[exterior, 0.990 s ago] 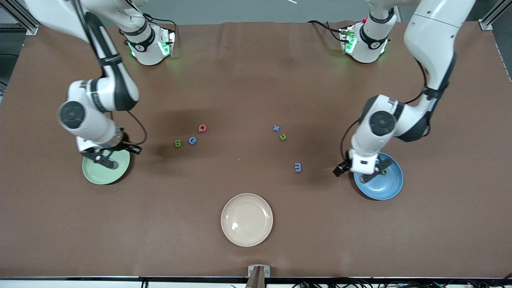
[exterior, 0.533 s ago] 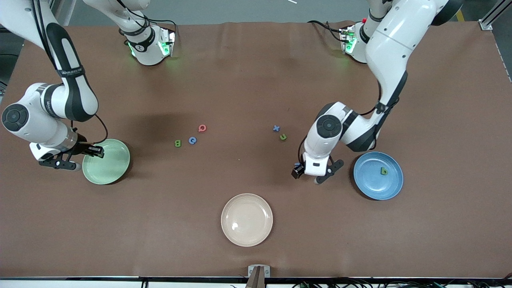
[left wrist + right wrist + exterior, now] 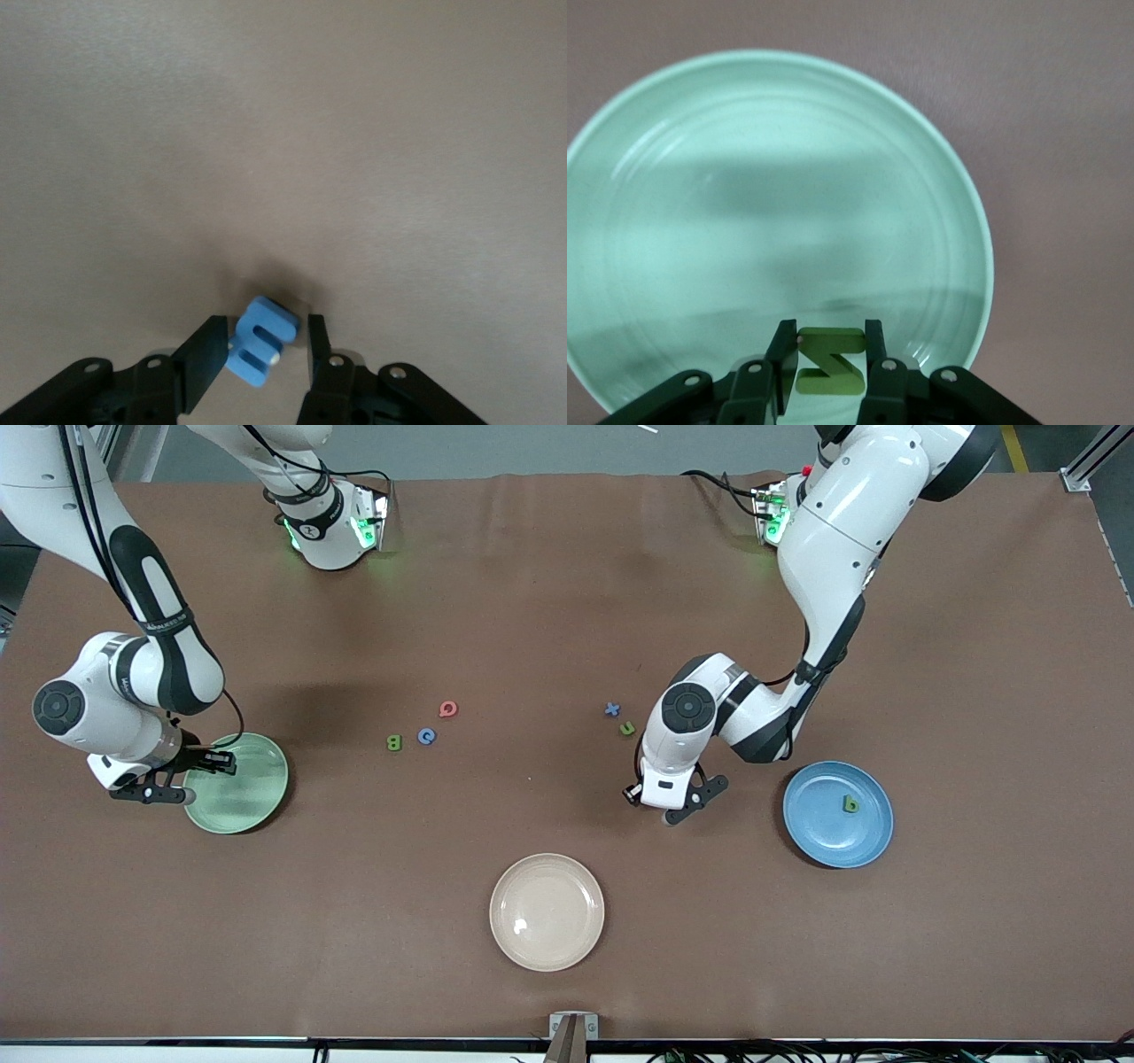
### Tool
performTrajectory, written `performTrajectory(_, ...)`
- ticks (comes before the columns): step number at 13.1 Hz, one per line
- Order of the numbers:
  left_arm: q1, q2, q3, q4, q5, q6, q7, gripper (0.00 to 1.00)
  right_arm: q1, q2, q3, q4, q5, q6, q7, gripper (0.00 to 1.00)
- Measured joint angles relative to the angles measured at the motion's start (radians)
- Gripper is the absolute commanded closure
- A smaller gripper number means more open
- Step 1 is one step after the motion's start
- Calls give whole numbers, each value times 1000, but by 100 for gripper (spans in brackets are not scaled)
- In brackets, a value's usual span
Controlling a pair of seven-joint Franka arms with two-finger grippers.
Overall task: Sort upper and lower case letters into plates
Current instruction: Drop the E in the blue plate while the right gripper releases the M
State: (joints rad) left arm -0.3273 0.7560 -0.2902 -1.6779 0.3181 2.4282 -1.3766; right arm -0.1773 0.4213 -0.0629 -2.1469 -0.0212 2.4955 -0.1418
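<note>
In the front view, the left hand [image 3: 666, 808] hides the blue letter [image 3: 260, 341].

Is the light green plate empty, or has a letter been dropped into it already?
Empty. The light green plate shows only a bare surface; the green letter Z is clamped in the right gripper over its rim.

Left hand [image 3: 666, 804] left blue plate [image 3: 837, 815], now closing round blue m [image 3: 261, 343].
</note>
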Motion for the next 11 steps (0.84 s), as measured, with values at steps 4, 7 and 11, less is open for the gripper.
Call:
performTrajectory(4,1,1,4,0,0,-17,1,67,-15,0,1,-24,12,5,0,83)
performTrajectory(7,1,1,4,3,0,-28,1,97,-15,3,5,-35,20,16,0,59)
performTrajectory(11,16,-8,10,14,0,-64,-7,100,-15,0,12,-24,21,4,0,0)
